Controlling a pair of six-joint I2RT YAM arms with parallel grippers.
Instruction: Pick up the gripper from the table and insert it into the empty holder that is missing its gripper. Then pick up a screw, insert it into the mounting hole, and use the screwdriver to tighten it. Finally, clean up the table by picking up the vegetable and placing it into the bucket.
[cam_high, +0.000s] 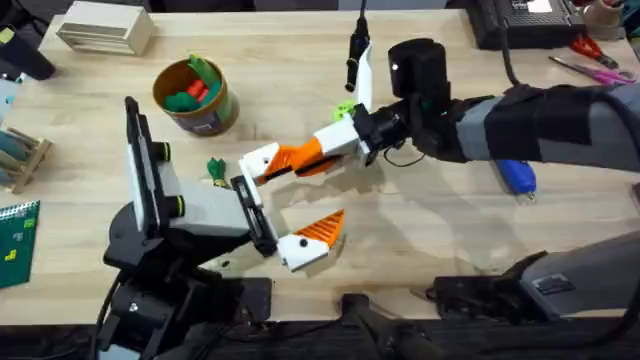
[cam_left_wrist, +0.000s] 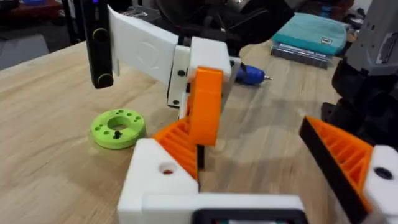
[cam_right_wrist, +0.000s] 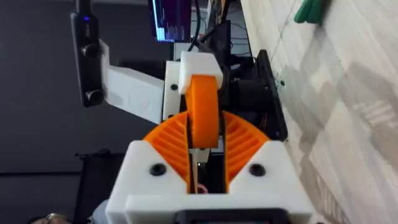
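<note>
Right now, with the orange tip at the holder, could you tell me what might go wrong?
1. The right gripper has its jaws shut on the orange fingertip wedge at the white empty holder; if tilted, it may jam or slip out on release.
2. The arms meet closely, so a hard push could shove the left gripper.
3. The small green toy vegetable lies beside the left arm and could be knocked.

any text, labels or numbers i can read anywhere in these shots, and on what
None can be read.
The bucket has a dark printed band low on its side; too blurred to read.
The green card at the table's edge carries small markings; too small to read.
The teal item on the table has a small pale tag; illegible.
The screen behind the arm shows glowing lines; blurred.
</note>
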